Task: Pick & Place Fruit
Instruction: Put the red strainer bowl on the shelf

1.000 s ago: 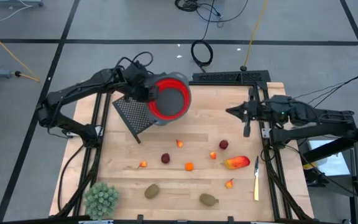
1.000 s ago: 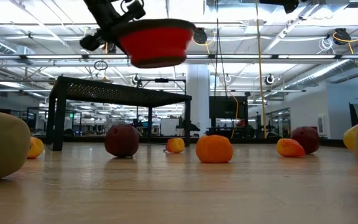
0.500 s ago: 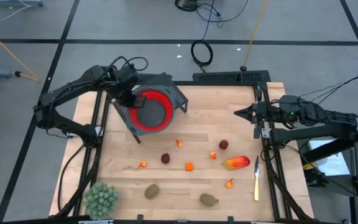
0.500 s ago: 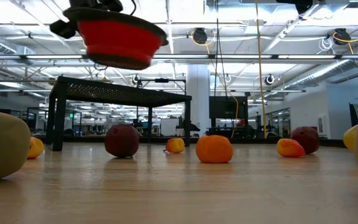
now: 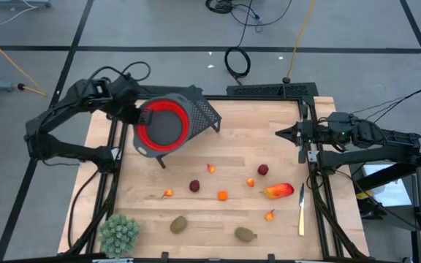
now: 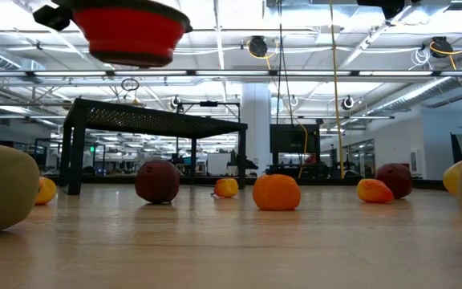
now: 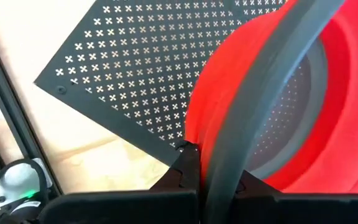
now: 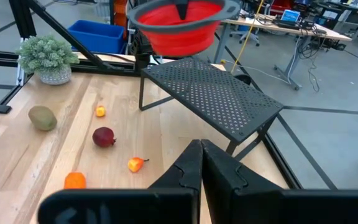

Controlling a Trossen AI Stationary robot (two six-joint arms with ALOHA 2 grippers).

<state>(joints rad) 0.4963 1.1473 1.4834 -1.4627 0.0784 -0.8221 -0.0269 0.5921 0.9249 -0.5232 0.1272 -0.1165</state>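
Left hand point(image 7: 207, 180): clamped on the grey rim of the red collapsible bowl point(image 5: 163, 126), held in the air over the bench's far-left part, above the front-left edge of the perforated black rack point(image 5: 196, 113). Bowl mouth faces up toward the overhead camera; grey inner base visible, nothing seen inside it. In the low view the bowl point(image 6: 127, 32) hangs high, clear of the rack top.

Right hand point(image 5: 287, 133): fingers closed together, holding nothing, at the bench's right edge, well apart from the fruit.

Bench point(image 5: 218, 230), wooden, carrying the fruit, all loose on the surface, none in the bowl:
- dark red ball point(image 5: 194, 185), centre; second dark red ball point(image 5: 263, 169), right of centre.
- orange ball point(image 5: 222, 195), just beside the first red ball.
- small orange-red bits point(image 5: 211, 168), point(image 5: 168, 193), point(image 5: 251, 182), point(image 5: 270, 215), scattered.
- long red-orange-yellow piece point(image 5: 278, 191), right side.
- two brownish-green ovals point(image 5: 179, 224), point(image 5: 245, 234), near edge.

Other items: pale green spiky plant point(image 5: 119, 232), near-left corner; knife point(image 5: 301, 210), right edge, beside the long piece.

Change from the earlier frames: bowl and left hand have moved leftward, from over the rack's right half to its left edge. Right hand has drawn back slightly to the right. Fruit unmoved.
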